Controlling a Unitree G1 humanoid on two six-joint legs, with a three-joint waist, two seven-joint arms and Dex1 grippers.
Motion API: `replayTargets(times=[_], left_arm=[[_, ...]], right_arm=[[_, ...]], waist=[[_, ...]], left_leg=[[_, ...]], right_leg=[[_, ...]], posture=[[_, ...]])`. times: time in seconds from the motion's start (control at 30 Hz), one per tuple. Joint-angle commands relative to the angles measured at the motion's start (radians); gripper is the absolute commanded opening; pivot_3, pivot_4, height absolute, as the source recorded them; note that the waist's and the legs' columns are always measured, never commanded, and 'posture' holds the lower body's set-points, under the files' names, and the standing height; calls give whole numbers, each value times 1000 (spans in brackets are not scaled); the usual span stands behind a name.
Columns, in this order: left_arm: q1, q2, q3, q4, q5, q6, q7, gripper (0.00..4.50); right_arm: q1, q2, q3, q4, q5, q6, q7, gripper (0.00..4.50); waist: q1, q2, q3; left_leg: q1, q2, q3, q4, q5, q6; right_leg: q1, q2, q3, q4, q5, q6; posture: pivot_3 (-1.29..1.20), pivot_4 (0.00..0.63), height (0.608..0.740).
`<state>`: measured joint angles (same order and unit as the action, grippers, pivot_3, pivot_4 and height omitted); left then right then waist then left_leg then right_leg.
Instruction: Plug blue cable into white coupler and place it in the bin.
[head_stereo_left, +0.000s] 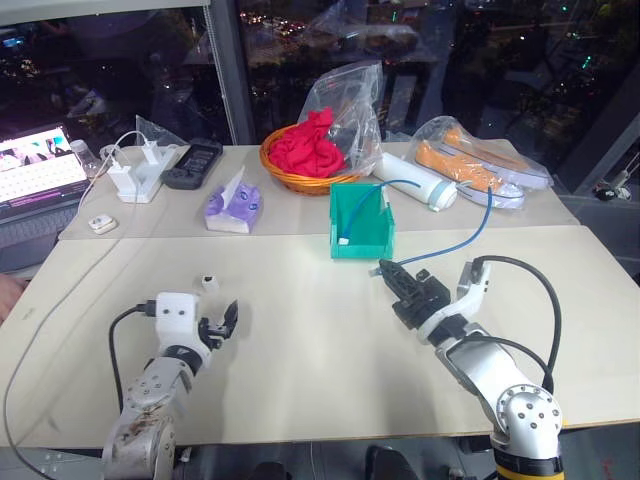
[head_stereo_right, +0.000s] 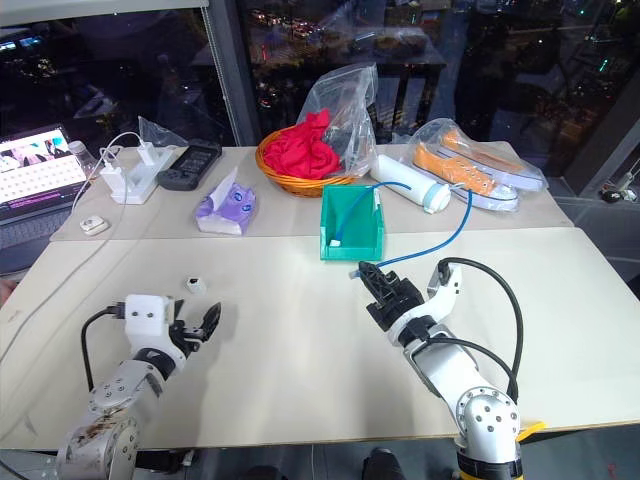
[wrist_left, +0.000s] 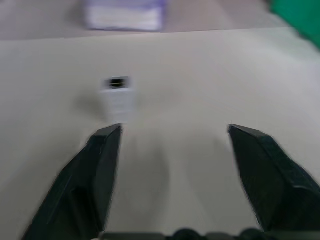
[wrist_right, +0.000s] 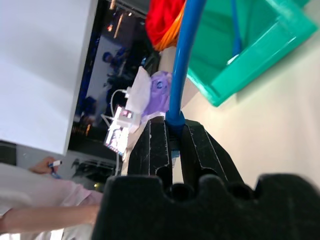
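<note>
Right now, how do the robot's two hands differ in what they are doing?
The left gripper has its fingers spread wide and holds nothing; the right gripper has its fingers shut on the blue cable. The left one sits low over the table just short of the white coupler, which lies loose there; the right one sits near the green bin, where the cable's far end rests. Both have two black fingers.
</note>
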<state>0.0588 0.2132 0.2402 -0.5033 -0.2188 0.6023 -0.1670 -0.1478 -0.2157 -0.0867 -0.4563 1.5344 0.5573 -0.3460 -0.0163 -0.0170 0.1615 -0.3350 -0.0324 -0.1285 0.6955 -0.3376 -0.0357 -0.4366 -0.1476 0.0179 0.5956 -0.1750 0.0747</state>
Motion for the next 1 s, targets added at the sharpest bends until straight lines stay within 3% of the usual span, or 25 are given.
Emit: replayTargets(times=[0.03, 0.3, 0.57, 0.67, 0.9, 0.97, 1.0], left_arm=[[-44, 29, 28, 101, -1, -55, -13, 4439], [-219, 74, -2, 431, 41, -182, -36, 4439], [-282, 63, -33, 539, 38, -233, -65, 4439], [-266, 52, -38, 512, 28, -227, -64, 3704], [-255, 26, -46, 448, 18, -177, -45, 1117], [-259, 28, -48, 442, 20, -170, -45, 624], [-261, 29, -49, 440, 21, -168, -45, 658]], right_arm=[[-36, 7, 10, -4, -8, 15, 27, 0], [-54, 21, 10, -3, -28, 13, 36, 0], [-47, 28, 3, -19, -41, 8, 26, 0], [-45, 27, 1, -24, -40, 8, 23, 0], [-44, 27, 1, -28, -42, 11, 16, 0], [-44, 29, 3, -25, -44, 11, 15, 0], [-44, 29, 3, -24, -45, 11, 15, 0]], waist=[[-1, 0, 0], [1, 0, 0], [-2, 0, 0], [-1, 0, 0], [-1, 0, 0], [-1, 0, 0], [-1, 0, 0]], left_leg=[[0, 0, 0, 0, 0, 0], [0, 0, 0, 0, 0, -1], [0, 0, 0, 0, 1, -2], [0, 0, 0, 0, 1, -2], [0, 0, 0, 0, 1, -2], [0, 0, 0, 0, 1, -1], [0, 0, 0, 0, 1, -1]], right_leg=[[0, 0, 0, 0, 0, 0], [0, 0, 0, 0, 0, 0], [0, 0, 0, 0, 0, 0], [0, 0, 0, 0, 0, 0], [0, 0, 0, 0, 0, 0], [0, 0, 0, 0, 0, 0], [0, 0, 0, 0, 0, 0]], posture=[[0, 150, 723], [0, 150, 723], [0, 150, 723], [0, 150, 723], [0, 150, 723], [0, 150, 723], [0, 150, 723]])
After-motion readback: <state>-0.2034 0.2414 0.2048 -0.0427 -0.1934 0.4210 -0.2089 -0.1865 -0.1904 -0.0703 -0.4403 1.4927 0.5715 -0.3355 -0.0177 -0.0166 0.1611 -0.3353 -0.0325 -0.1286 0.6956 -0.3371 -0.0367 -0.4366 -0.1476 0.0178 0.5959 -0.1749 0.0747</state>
